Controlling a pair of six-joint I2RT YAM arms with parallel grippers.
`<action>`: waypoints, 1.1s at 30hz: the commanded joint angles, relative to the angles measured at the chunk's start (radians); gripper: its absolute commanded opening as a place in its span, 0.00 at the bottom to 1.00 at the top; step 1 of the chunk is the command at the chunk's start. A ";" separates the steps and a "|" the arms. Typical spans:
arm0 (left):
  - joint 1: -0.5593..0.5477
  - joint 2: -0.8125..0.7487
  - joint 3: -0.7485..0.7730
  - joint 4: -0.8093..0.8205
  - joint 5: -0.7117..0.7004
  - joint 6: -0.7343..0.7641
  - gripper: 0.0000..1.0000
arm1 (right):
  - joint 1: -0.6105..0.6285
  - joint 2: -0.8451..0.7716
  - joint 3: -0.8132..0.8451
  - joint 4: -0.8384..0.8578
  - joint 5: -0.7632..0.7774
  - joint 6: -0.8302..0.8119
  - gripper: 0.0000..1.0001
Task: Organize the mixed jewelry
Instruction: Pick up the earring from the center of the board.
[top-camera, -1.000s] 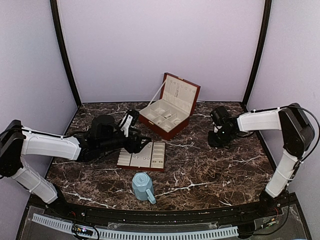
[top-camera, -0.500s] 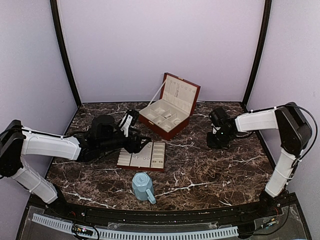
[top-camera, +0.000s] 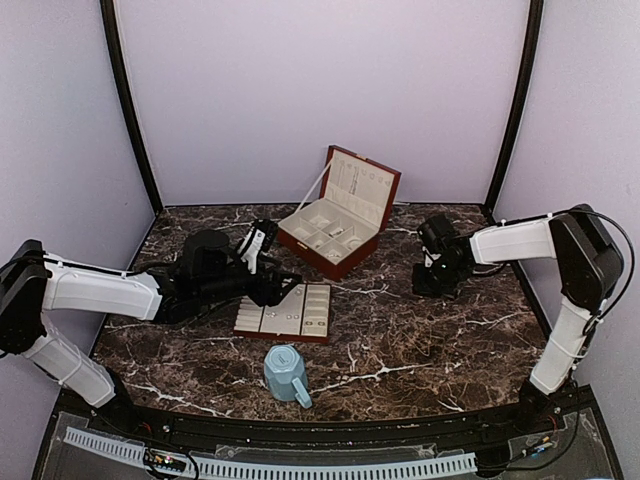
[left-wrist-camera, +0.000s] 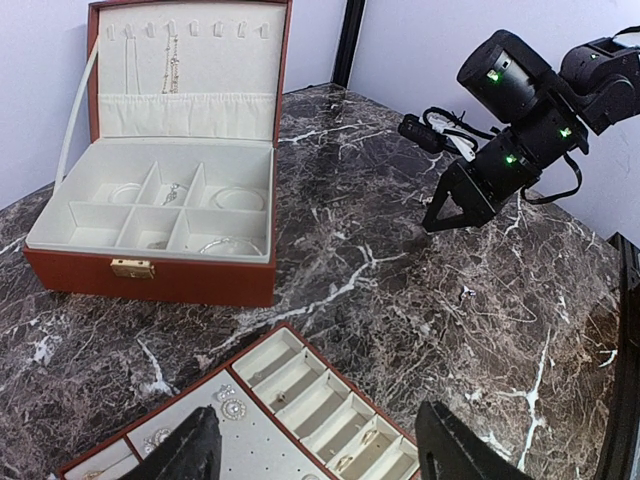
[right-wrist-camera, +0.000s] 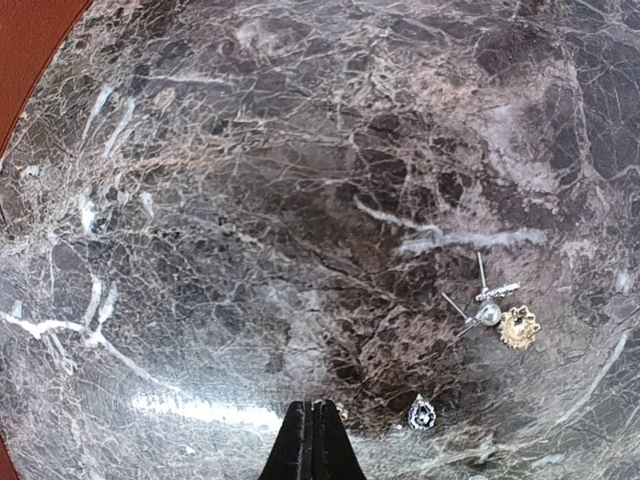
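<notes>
right fingers closed empty above dark marble desk toward its right edge, small silvery studs nearby; left fingers spread open over flat cream-lined brown tray.

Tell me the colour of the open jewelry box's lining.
The lining is cream; the left wrist view shows it best.

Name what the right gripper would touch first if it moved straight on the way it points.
Probably the marble table, straight below the shut right gripper; a tiny silvery piece lies just beside, depth unclear.
</notes>
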 joint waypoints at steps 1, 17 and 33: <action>0.006 -0.034 -0.012 -0.011 -0.011 -0.008 0.70 | -0.001 0.002 0.015 0.021 -0.002 0.002 0.00; 0.012 -0.179 -0.067 0.196 0.092 -0.038 0.93 | 0.003 -0.206 0.042 0.231 -0.458 0.067 0.00; -0.025 -0.094 -0.004 0.332 0.251 0.179 0.96 | 0.157 -0.204 0.156 0.631 -0.920 0.266 0.00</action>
